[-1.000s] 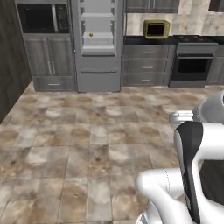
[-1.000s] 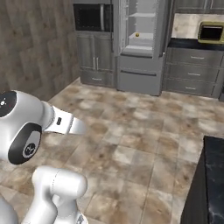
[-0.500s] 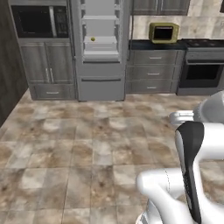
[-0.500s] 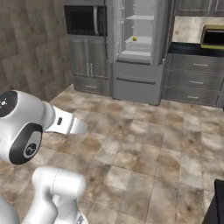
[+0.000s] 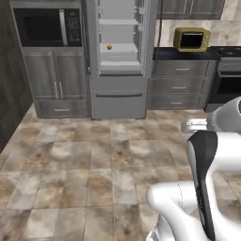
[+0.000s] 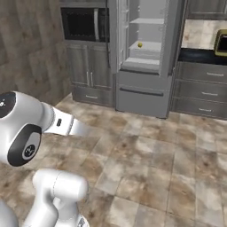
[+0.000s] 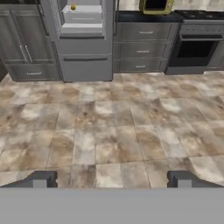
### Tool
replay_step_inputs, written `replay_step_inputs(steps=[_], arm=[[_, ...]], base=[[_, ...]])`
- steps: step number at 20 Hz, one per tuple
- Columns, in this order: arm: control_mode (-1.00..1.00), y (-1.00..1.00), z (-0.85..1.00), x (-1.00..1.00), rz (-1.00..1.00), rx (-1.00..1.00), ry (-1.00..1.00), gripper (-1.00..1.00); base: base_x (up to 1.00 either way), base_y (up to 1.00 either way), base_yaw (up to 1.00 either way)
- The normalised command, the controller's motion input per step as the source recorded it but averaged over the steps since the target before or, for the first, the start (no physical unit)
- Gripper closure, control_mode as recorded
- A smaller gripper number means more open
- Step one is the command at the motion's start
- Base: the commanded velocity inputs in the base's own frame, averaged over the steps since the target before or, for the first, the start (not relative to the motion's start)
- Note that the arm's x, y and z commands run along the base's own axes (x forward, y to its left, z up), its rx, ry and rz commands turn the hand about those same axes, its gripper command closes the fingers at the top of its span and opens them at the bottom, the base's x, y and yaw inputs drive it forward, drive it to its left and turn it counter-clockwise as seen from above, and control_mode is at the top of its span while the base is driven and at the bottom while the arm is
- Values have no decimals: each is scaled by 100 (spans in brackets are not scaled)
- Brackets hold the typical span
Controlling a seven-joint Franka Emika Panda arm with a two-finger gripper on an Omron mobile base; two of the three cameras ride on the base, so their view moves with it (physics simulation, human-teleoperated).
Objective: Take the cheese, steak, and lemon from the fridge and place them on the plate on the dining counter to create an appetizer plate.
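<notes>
Hand view looks across a stone-tile floor (image 7: 109, 127) toward the kitchen wall, with the gripper (image 7: 111, 179) low in the picture, its two dark fingertips (image 7: 41, 179) spread far apart and nothing between them. Beyond the floor stands the fridge (image 7: 83, 39), its upper door open so the pale inner shelves show, and a small round yellow lemon (image 7: 73, 7) sits on a shelf near the top edge of the picture. To the right of the fridge runs a bank of grey drawers (image 7: 144, 46) under a dark countertop, then a black oven (image 7: 197, 50), and a yellow toaster oven (image 7: 155, 5) rests on that counter.

From the left base view the fridge (image 5: 117, 61) faces the camera, with the lemon (image 5: 109, 47) on a middle shelf toward its left side. A black microwave (image 5: 47, 27) is built into the grey cabinets left of the fridge, and the yellow toaster oven (image 5: 191, 39) sits on the counter to its right. The white arm (image 5: 202, 188) fills the lower right.

From the right base view the fridge (image 6: 144, 62) stands open, the lemon (image 6: 140, 45) on its shelf, and the microwave (image 6: 84, 24) just left of it.

The cheese, steak and plate cannot be made out.
</notes>
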Motion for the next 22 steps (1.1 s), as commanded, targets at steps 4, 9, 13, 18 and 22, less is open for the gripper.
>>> replay_step_inputs(steps=[4,9,13,18,22], arm=[[100,0,0,0,0,0,0,-100],[100,0,0,0,0,0,0,-100],[100,0,0,0,0,0,0,-100],[100,0,0,0,0,0,0,-100],[100,0,0,0,0,0,0,-100]], base=[[100,0,4],[100,0,6],[100,0,3],[100,1,1],[100,0,0]])
